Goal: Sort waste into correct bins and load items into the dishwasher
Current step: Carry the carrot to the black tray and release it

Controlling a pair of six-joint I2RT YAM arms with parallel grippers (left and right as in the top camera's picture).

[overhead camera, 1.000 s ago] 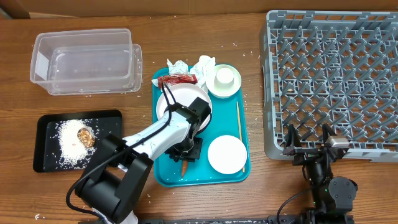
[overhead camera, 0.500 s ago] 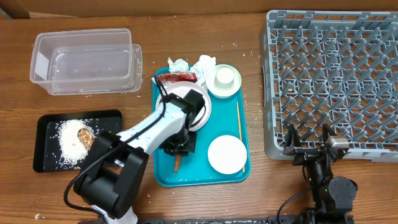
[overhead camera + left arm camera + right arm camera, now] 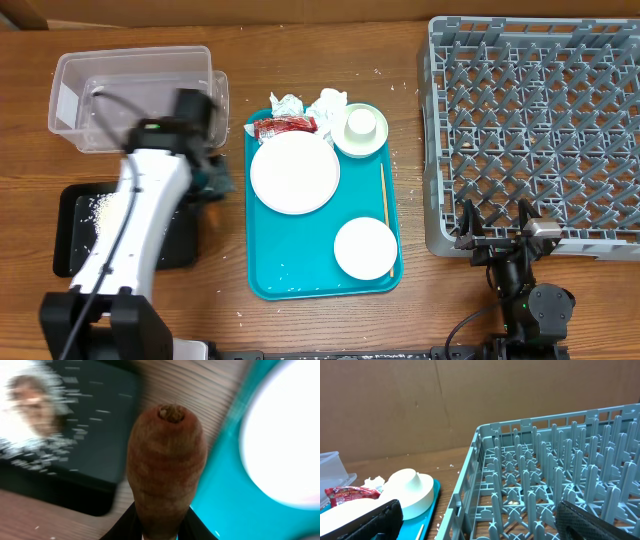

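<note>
Carrot piece (image 3: 165, 470) pinched in left jaws over tabletop (image 3: 200, 390) beside black tray (image 3: 85, 485); next, probably: release above that tray. Right jaws spread.

Left arm: off the teal tray (image 3: 300, 275) and swung left. It now lies across the middle of the black tray (image 3: 70, 235), with the left gripper (image 3: 208, 182) just below the tub (image 3: 135, 95).

Carrot (image 3: 165, 465): gone from the teal tray's lower left, now lifted and clamped between the left fingers.

Plate (image 3: 294, 172): was partly under the arm, now fully uncovered.

Overhead: the arm now hides the lump and much of the rice (image 3: 100, 205).
</note>
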